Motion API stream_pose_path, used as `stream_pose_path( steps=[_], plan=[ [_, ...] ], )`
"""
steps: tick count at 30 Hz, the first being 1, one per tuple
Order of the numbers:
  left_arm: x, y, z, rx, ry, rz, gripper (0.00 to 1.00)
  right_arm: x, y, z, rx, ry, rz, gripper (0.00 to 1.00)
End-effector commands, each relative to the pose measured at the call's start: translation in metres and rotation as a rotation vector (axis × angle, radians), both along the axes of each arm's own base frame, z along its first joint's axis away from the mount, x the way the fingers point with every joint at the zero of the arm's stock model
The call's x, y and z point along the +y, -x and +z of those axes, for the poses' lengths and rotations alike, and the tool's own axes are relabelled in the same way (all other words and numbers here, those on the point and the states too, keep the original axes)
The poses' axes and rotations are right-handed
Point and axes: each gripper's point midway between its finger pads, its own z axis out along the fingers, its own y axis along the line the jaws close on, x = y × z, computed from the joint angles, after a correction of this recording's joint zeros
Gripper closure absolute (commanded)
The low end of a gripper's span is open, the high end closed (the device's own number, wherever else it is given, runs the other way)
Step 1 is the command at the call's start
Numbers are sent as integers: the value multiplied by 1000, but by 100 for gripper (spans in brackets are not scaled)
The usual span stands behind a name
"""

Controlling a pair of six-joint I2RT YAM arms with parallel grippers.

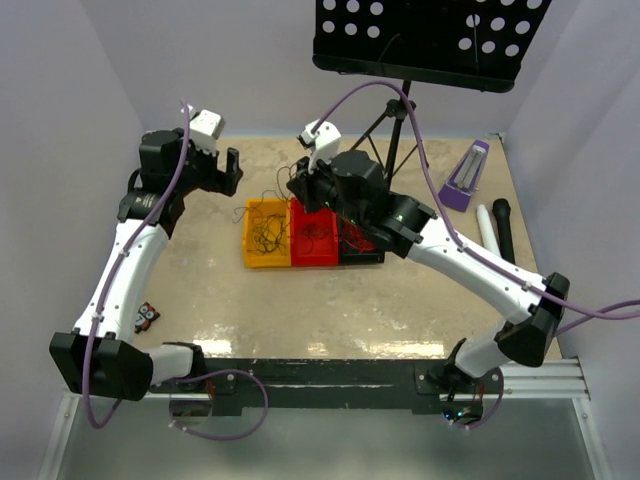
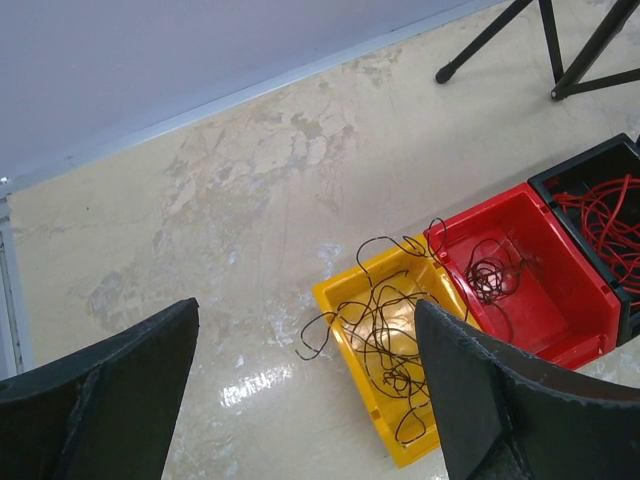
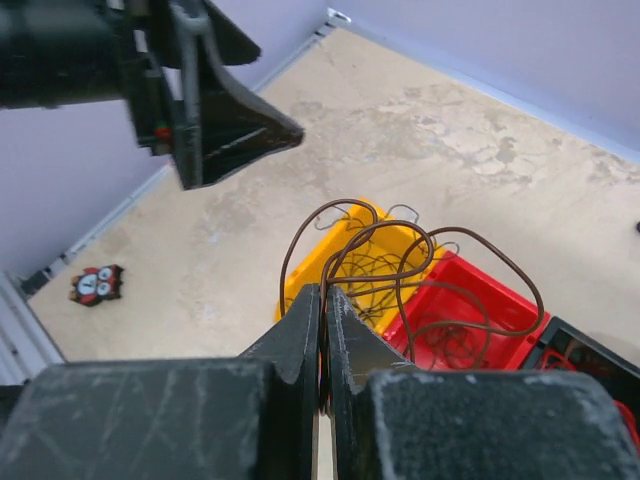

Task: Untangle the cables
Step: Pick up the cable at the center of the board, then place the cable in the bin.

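Right end effector [image 3: 322,300] holds cables [image 3: 399,295] above three bins [image 1: 313,258].

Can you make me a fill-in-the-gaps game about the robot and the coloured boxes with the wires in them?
1. The right gripper has its jaws ____ on a brown cable.
2. The left gripper has its jaws ____, holding nothing.
3. The red cables lie in the end bin, which is coloured ____.
4. The middle bin of the three is ____.
Missing words: shut, open, black, red.
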Motion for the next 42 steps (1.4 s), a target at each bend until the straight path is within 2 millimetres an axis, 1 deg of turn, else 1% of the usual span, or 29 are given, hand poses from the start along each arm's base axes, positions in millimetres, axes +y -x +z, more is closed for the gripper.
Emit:
stream_pose_path(
  steps=[1, 2, 4, 6, 9, 11, 15, 18, 19, 22, 24, 29, 31, 34, 39, 42],
  plan=[
    [2, 4, 14, -56, 19, -1, 7, -3, -25, 12, -58, 21, 8, 100],
    [2, 4, 13, -55, 18, -1, 7, -4, -31, 10, -63, 24, 0, 100],
    [2, 4, 13, -56, 19, -4, 5, -7, -45, 1, -63, 39, -27, 100],
    [2, 5, 15, -61, 16, -7, 0, -12, -58, -13, -55, 56, -51, 100],
    [7, 4, 18, -80, 10, 14, 0, -15, -74, -33, -35, 67, -64, 100],
    [9, 3, 17, -75, 10, 26, 0, -18, -82, -45, -20, 75, -78, 100],
    [11, 4, 15, -79, 8, 28, 0, -12, -89, -65, 8, 81, -75, 100],
    [13, 4, 12, -80, -6, 36, 0, -9, -90, -69, 21, 65, -69, 100],
    [15, 4, 12, -82, -9, 41, 0, -8, -89, -65, 15, 49, -67, 100],
    [15, 5, 13, -84, -11, 43, 0, -9, -90, -65, 21, 44, -72, 100],
    [15, 5, 13, -86, -11, 41, 0, -9, -88, -62, 19, 37, -70, 100],
    [15, 6, 11, -85, -10, 43, 0, -14, -81, -42, -6, -2, -64, 100],
    [16, 6, 12, -88, -11, 46, 0, -14, -80, -43, 2, -2, -60, 100],
    [16, 7, 14, -94, -10, 44, 0, -12, -79, -54, 22, 4, -55, 100],
    [17, 7, 12, -93, -16, 49, 0, -9, -78, -74, 57, 13, -47, 100],
    [17, 7, 11, -94, -18, 46, 0, -8, -77, -82, 69, 12, -43, 100]
  ],
)
